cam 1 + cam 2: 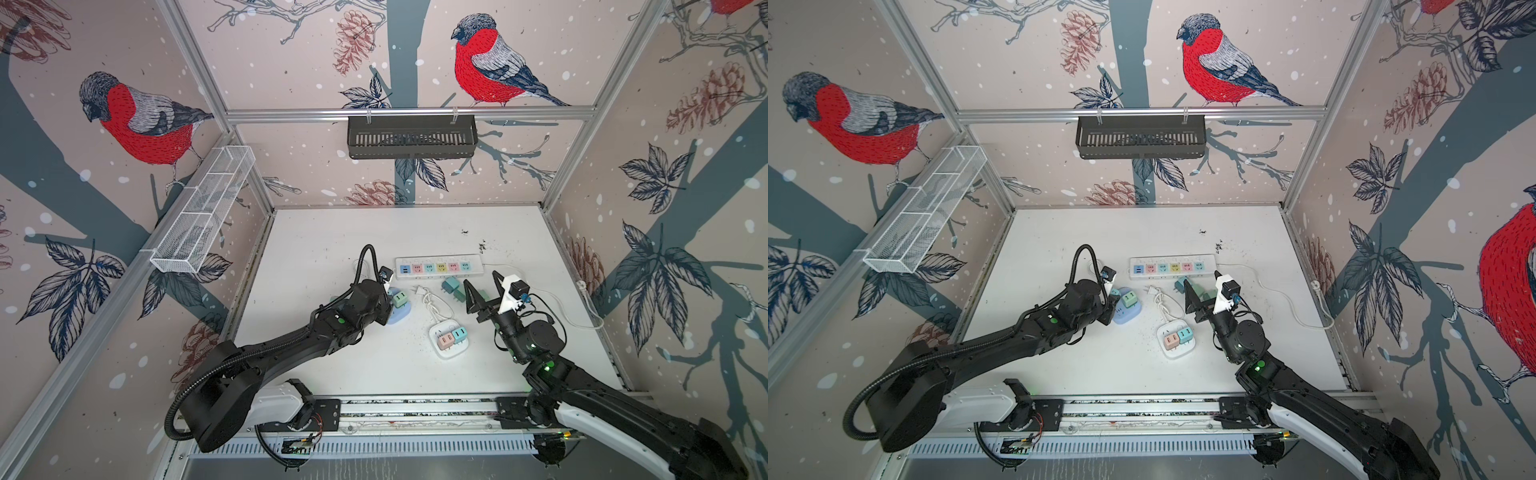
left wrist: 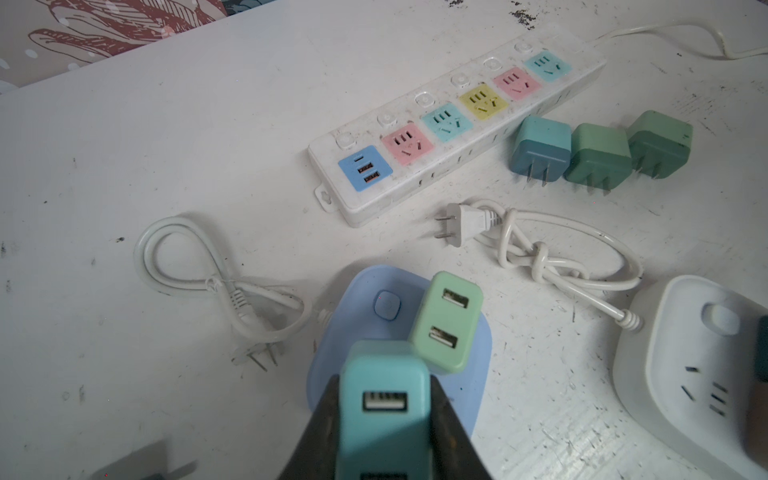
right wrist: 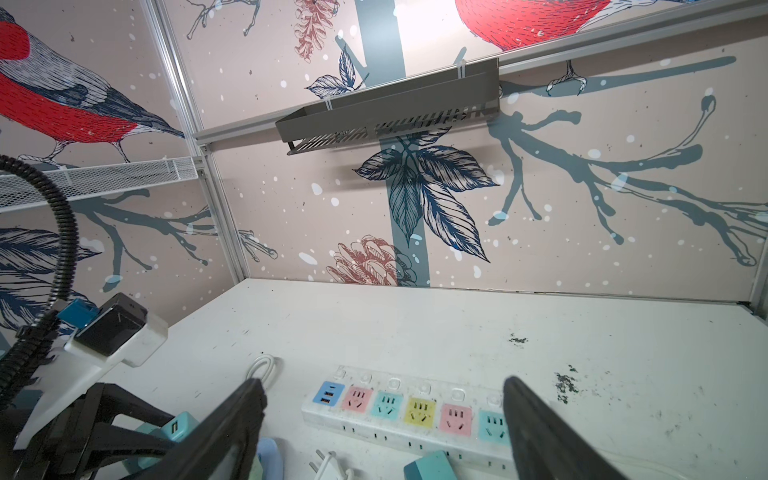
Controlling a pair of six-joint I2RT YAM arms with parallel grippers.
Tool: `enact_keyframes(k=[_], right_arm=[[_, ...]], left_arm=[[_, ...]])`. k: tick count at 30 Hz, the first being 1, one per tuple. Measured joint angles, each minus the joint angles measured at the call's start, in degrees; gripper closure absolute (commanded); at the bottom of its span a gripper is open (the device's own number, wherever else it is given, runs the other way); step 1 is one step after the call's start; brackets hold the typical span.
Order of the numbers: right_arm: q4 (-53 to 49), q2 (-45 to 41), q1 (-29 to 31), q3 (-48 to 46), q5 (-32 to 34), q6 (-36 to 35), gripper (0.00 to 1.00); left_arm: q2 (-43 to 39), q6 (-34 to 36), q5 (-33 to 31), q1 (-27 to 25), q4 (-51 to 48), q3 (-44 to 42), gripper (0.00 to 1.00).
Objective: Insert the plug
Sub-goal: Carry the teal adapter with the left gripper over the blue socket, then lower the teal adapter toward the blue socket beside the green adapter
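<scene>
left pincer [image 2: 386, 388]: closed, gripping the teal plug [image 2: 382, 436] by its two sides
teal plug: hanging over the blue socket base [image 2: 361, 291], just beside the light green plug [image 2: 446, 322]; whether it is seating cannot be told
light green plug: sitting on the blue socket base
right pincer [image 1: 480, 278]: jaws standing wide apart, holding nothing, hovering near the power strip [image 2: 453, 124]
power strip: lying on the tabletop [image 1: 324, 249]
three loose plugs [image 2: 598, 156]: lying in a row just beside the power strip
white socket base [image 1: 449, 353]: carrying a pink plug [image 1: 445, 340] and a turquoise plug [image 1: 459, 334]
</scene>
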Motion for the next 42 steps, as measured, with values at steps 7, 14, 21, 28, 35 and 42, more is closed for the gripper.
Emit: enact_keyframes(k=[7,14,21,28,35,42], right_arm=[[-0.8,0.4,-0.2,0.0,0.0,1.0,0.11],[-1.1,0.4,-0.4,0.1,0.0,1.0,0.11],[-1.2,0.8,-0.6,0.1,-0.1,1.1,0.11],[-1.3,1.2,-1.0,0.2,-0.1,1.2,0.11],[-1.3,1.2,-1.0,0.3,-0.1,1.5,0.11],[-1.3,1.3,-1.4,0.3,-0.2,2.1,0.11]], left_arm=[[1.3,-0.7,0.4,1.0,1.8,-1.0,1.00],[1.7,-1.1,2.8,2.0,3.2,-2.1,1.00],[3.7,-0.5,6.2,3.7,5.7,-2.3,1.00],[4.6,1.3,7.4,3.8,7.5,-2.6,1.00],[4.0,2.7,8.2,3.8,6.7,-2.5,1.00],[3.2,3.0,10.7,3.8,4.7,-2.4,1.00]])
